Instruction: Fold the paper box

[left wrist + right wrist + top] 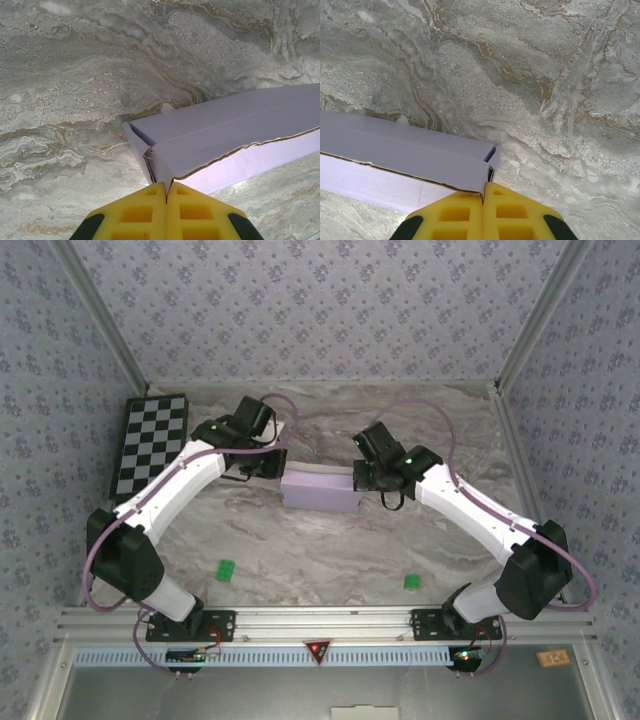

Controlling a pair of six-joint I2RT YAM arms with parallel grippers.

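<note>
The paper box (320, 490) lies folded into a lavender rectangle with raised sides at the middle of the marble table (300, 550). My left gripper (274, 469) is at its left end and my right gripper (363, 480) at its right end. In the left wrist view the yellow fingers (135, 212) are shut, and the left gripper (166, 184) pinches the near corner of the paper box (225, 132). In the right wrist view the right gripper (483, 184) is shut on the near right corner of the paper box (410, 152), where a thin card edge runs in between the pads.
A black-and-white checkerboard (150, 442) lies at the far left of the table. Two small green markers (226, 569) (411, 582) sit near the front. Patterned walls enclose three sides, and an aluminium rail (320, 620) runs along the near edge.
</note>
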